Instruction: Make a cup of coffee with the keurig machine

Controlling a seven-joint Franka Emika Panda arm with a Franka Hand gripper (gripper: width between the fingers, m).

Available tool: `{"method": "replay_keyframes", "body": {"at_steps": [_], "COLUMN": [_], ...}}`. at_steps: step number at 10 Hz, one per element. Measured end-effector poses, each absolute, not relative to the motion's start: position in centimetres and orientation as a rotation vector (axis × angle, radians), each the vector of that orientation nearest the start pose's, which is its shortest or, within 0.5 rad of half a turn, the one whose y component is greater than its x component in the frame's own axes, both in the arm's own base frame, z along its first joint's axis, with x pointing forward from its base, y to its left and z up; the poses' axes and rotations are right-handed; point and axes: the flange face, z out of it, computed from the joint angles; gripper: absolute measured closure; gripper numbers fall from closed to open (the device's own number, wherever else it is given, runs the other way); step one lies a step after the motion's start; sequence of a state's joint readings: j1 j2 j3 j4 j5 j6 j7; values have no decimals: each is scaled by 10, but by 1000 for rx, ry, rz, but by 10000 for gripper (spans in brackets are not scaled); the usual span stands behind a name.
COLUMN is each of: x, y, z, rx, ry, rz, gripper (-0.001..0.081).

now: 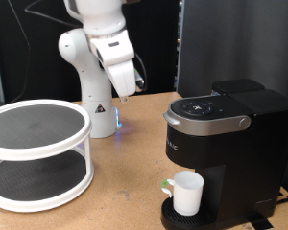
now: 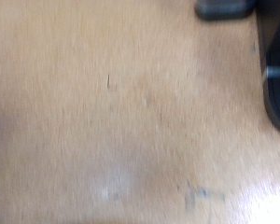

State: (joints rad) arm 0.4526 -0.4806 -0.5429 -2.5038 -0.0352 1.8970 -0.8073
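One two-tier white rack [image 1: 38,153] with dark round shelves stands at nine o'clock on the wooden table [image 1: 125,182], well apart from the keurig machine [image 1: 221,144] at four o'clock. The cup [image 1: 188,194], white with a green patch on its handle, sits on its drip tray, lid down. The gripper [image 1: 126,94] hangs high at twelve o'clock, nothing between them; whether released or clenched, cannot tell.

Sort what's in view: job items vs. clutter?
Job:
- keurig machine, lid down
- cup, on its drip tray under the spout
- gripper, raised above the table, holding nothing visible

Just there:
- white two-tier round shelf
- wooden table
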Motion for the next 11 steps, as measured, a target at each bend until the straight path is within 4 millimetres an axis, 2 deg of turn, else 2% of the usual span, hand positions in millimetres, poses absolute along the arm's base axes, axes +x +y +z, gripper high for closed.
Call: {"method": "replay_keyframes", "body": {"at_steps": [1,4,7,11], "x": [386,382,393,414], "y": [-34,-31,-25,-2], "z": [419,426,429,468], "rx": [-2679,-2673,-2723,-2702], "ry": [-1200,-1226,-1264,-1129], "rz": [137,134,-21,-169], "gripper": [4,4,4,4]}}
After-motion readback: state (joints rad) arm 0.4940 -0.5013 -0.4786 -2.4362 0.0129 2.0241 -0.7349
